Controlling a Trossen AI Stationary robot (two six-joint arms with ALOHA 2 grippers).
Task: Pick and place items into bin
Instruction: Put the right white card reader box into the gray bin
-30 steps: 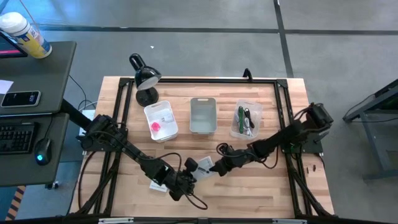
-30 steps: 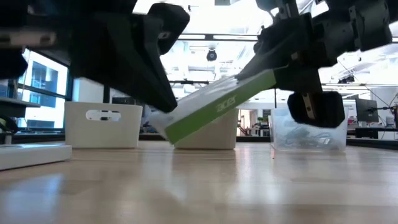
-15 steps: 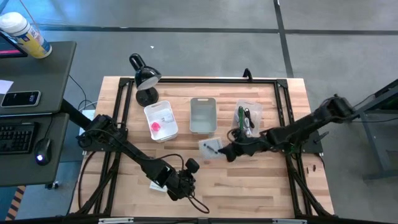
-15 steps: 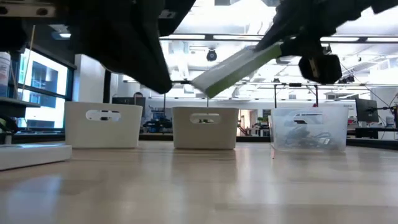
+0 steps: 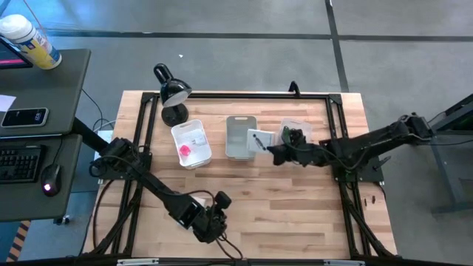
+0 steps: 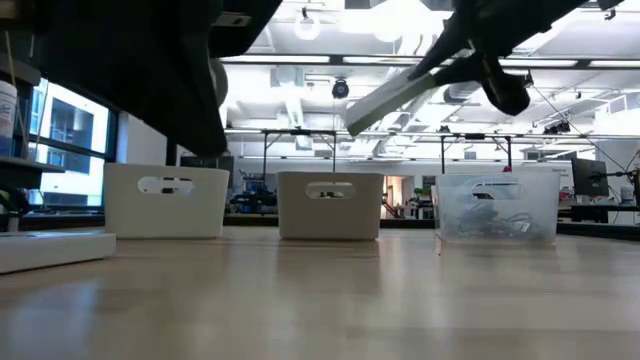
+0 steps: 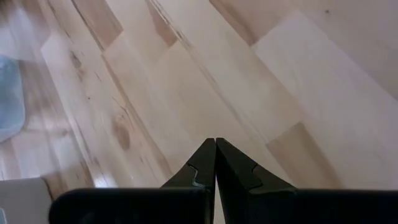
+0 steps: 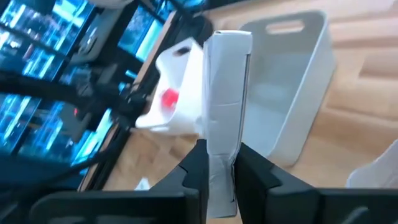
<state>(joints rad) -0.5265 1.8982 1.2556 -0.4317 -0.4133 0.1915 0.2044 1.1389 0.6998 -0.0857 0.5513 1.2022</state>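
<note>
**Packet over the grey bin, one more still on the table**

Above the middle of the table, the right gripper (image 5: 270,150) carries a white packet (image 5: 258,140), its fingers (image 8: 194,168) pinched on the packet's narrow edge. In the high view the packet hangs over the right rim of the grey bin (image 5: 238,137); in the low view it tilts, well above the bin tops. Carrying it to the grey bin looks like the step in hand.

As for progress, the white bin (image 5: 191,143) already holds a pink cube (image 5: 185,150) and something white. The clear bin (image 5: 292,142), at the right of the row, holds the cords (image 6: 495,224). The grey bin looks empty inside, though the packet hides part of it. A second white packet (image 6: 50,250) lies flat on the table near the left gripper (image 5: 219,224), only partly seen in the high view. No other loose item shows on the wood, so that packet is probably the last to move.

The left gripper sits low at the front of the table, fingers (image 7: 205,167) pressed together, holding nothing.

The three bins stand apart in a row with gaps between them. A lamp (image 5: 172,94) stands just behind the white bin. The packet is close to the grey bin's rim and near the clear bin, so it may want shifting inward before the drop. The front half of the table is bare wood but for the second packet, with free room for the left arm.
</note>
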